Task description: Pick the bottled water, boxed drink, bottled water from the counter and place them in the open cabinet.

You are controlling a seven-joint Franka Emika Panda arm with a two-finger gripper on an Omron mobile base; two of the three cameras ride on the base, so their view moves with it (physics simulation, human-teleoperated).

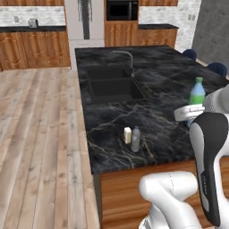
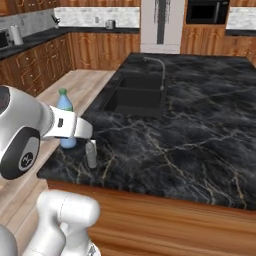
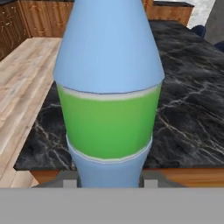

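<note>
Left base view: blue bottle (image 1: 197, 91) held upright in the air, off the counter (image 1: 156, 116), lower half hidden behind the wrist, green cap poking up on top. Grey bottle (image 1: 135, 139) and little carton (image 1: 127, 134) touching side by side near the front edge, well apart from the blue one, off to its left. Spotted wall cabinets here, above the floor units along the back wall.

Right base view: same blue bottle (image 2: 65, 125) held in the air in front of the near left corner of the counter (image 2: 200, 140), forearm crossing in front of it. Grey bottle (image 2: 91, 154) just beside it, to the right.

Hand view: blue bottle (image 3: 109, 87) dead centre, long axis straight up, right between the fingertips (image 3: 70, 180). Gripper (image 3: 110, 179) clamped on its lower body, looks like a solid grab. Probably a carry next, keeping it vertical.
</note>
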